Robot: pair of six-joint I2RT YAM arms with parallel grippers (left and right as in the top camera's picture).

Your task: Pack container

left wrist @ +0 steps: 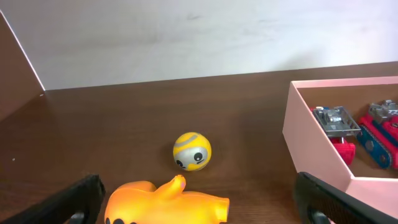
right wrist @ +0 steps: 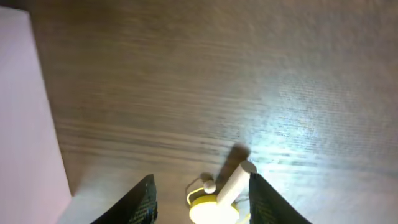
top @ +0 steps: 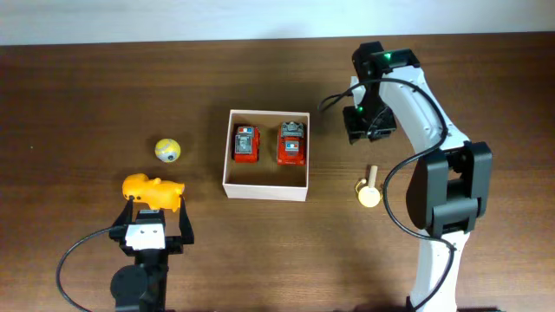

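Shows the container (top: 265,191) at the middle of the table (top: 78,78), two red toy vehicles (top: 246,144) inside. Places the left gripper (top: 157,215) near the robot-side edge toward the left corner, fingers spread wide and empty. Yellow animal toy (top: 153,190) just ahead, long axis spanning the finger gap, container to its right. Right gripper (top: 368,130) parted, empty, beyond the wooden peg toy (top: 370,191). Probably a right-arm pick.

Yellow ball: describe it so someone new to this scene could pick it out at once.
Find the white-walled container at the centre of the overhead view, holding two red toy vehicles. To its left sits the yellow ball, touching nothing. Unlike the orange animal toy near it, it is round, with a grey band and a face.
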